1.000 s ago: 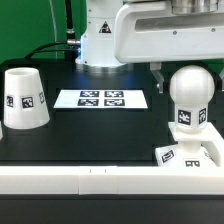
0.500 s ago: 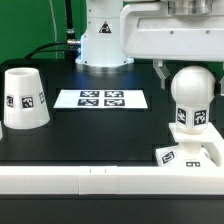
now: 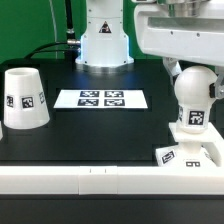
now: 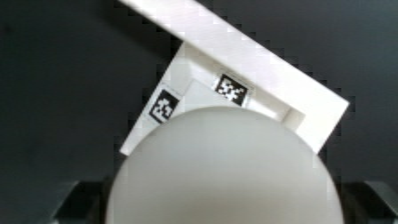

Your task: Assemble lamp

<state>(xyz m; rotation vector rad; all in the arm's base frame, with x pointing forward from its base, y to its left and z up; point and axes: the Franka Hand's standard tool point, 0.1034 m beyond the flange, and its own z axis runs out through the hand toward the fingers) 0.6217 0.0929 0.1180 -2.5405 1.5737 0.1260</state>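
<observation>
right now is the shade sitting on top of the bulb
No, the shade stands by itself at the exterior view's left, well apart from the bulb at the exterior view's right.

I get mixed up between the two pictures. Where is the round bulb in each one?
Exterior view: the bulb stands at that view's right, on the base.
Wrist view: the bulb fills much of the picture, seen close from above.
Shared landmark: the tagged base under it.
</observation>
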